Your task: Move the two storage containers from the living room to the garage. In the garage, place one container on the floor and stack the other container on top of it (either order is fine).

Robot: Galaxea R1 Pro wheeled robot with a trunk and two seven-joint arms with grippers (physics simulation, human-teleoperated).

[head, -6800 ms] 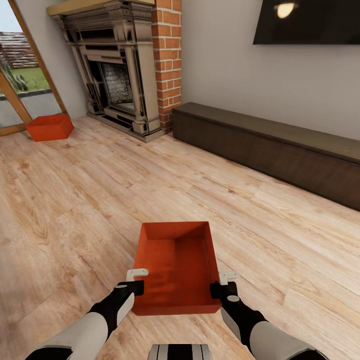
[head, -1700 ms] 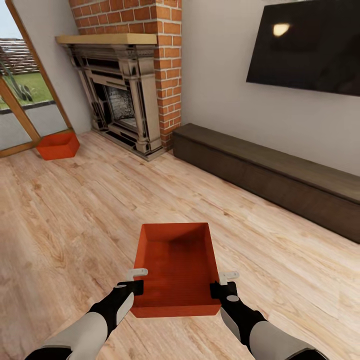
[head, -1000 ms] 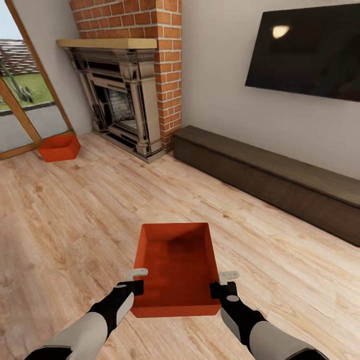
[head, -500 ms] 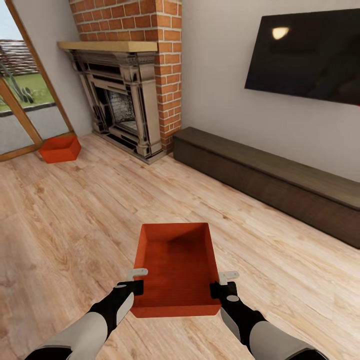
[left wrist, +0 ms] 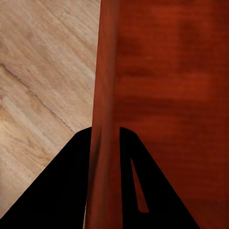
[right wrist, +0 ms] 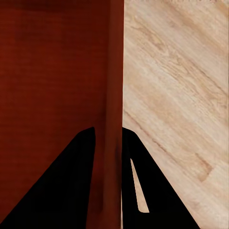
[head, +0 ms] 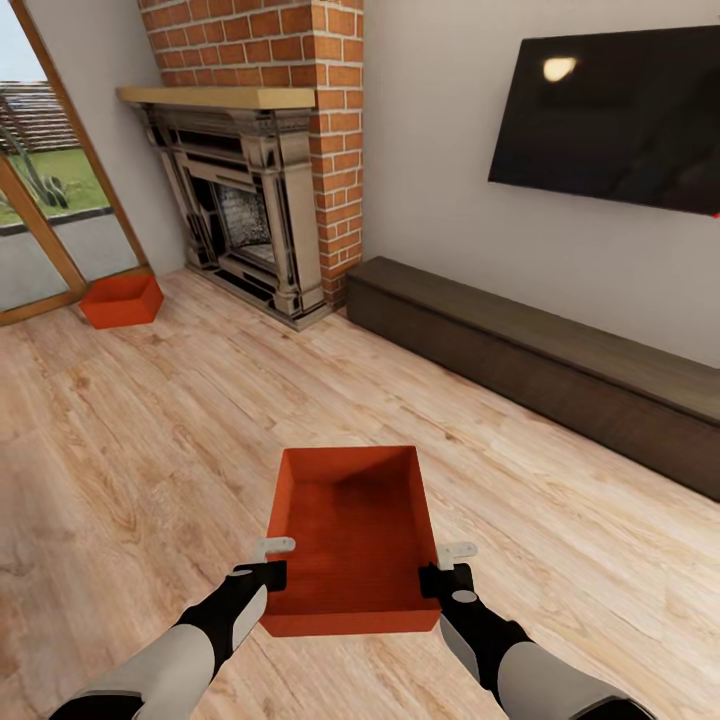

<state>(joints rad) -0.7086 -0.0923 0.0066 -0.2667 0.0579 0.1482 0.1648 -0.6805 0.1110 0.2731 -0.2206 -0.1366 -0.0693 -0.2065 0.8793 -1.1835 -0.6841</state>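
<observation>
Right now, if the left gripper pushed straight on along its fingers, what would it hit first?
Probably the wood floor. The left gripper is clamped over the held container's side wall and points down past it.

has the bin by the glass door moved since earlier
No. The far bin sits in the same spot between the glass door frame and the fireplace; only the camera shifted.

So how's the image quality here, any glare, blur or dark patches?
Head view: sharp, evenly lit; a lamp glare spot on the black TV, soft shadow inside the held storage container. Left wrist view: the container wall looks smeared and soft, and the fingers pinching it are featureless black silhouettes. Right wrist view: same black fingers, soft wall, wood floor crisp.
</observation>
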